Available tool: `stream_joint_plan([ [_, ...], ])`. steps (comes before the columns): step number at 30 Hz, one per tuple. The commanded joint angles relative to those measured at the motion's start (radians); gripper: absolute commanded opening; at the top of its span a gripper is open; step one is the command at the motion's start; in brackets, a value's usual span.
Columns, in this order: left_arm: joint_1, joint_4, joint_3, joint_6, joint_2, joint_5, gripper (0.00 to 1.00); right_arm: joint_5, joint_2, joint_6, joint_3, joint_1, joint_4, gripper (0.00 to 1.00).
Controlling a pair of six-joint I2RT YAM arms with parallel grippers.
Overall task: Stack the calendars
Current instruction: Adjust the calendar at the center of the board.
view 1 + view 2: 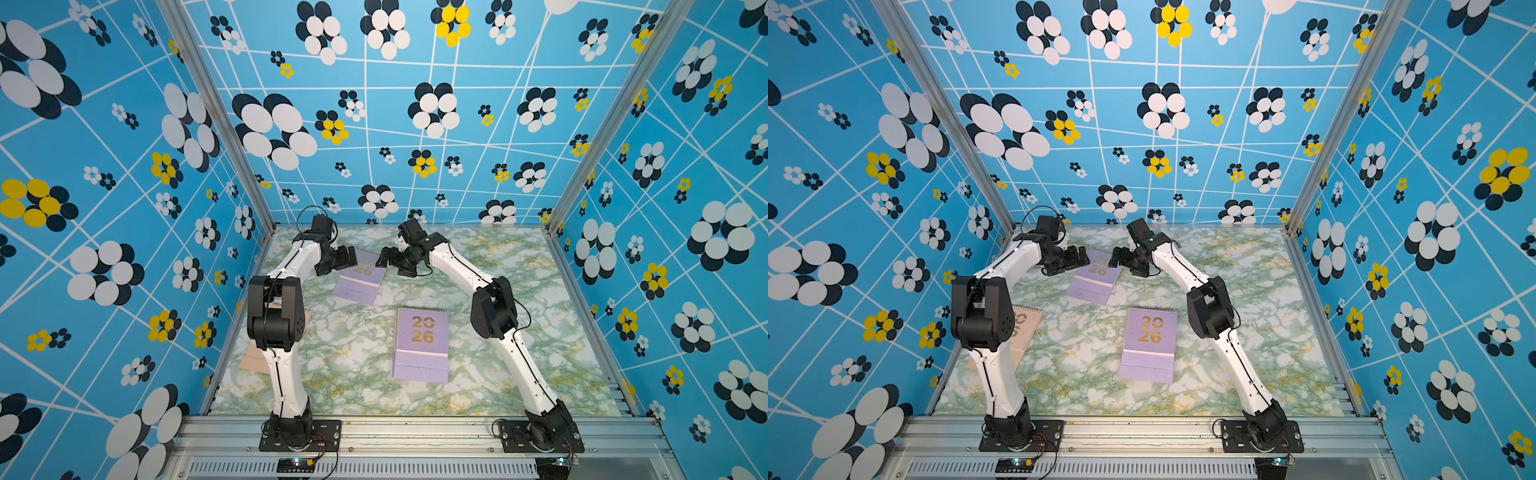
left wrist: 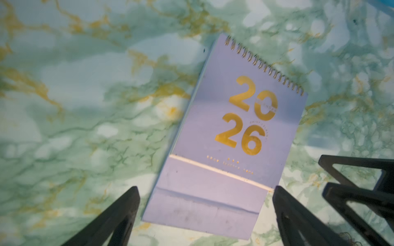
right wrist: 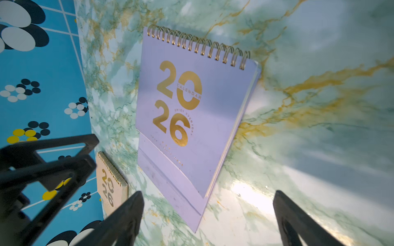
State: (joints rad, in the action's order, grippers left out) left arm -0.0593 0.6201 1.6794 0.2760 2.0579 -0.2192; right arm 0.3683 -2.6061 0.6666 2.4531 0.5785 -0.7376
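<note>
Three calendars lie flat on the marble table. A lavender calendar (image 1: 359, 280) (image 1: 1096, 278) lies at the far middle. A second lavender one (image 1: 422, 345) (image 1: 1148, 345) lies nearer the front. A peach one (image 1: 1027, 328) (image 3: 110, 187) sits by the left wall, half hidden behind my left arm. My left gripper (image 1: 347, 258) (image 2: 205, 188) hovers open over the far calendar (image 2: 223, 132), its fingers either side of the plain base end. My right gripper (image 1: 384, 259) (image 3: 207, 193) hangs open and empty beside it, over that calendar's (image 3: 191, 106) right corner.
Blue flowered walls (image 1: 124, 208) close the table (image 1: 519, 291) on three sides, and an aluminium rail (image 1: 415, 428) runs along the front. The two grippers hang close together, each one's fingers (image 2: 351, 191) (image 3: 64, 161) showing in the other's wrist view.
</note>
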Motion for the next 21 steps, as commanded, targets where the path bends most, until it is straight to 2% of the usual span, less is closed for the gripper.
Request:
stream_joint_plan([
  [1,0.003,0.034,0.072,-0.05,0.085,0.031,0.99,-0.012,-0.02,-0.006,0.038,0.006,-0.025,0.96],
  [7,0.01,0.072,0.156,-0.068,0.166,0.066,0.98,-0.006,-0.046,-0.007,0.073,0.006,-0.05,0.95],
  [12,0.012,0.091,0.21,-0.07,0.208,0.051,0.98,0.008,-0.057,0.009,0.082,0.01,-0.037,0.95],
  [21,0.001,0.089,0.226,-0.059,0.243,0.023,0.98,0.039,-0.094,0.045,0.116,0.021,-0.025,0.94],
])
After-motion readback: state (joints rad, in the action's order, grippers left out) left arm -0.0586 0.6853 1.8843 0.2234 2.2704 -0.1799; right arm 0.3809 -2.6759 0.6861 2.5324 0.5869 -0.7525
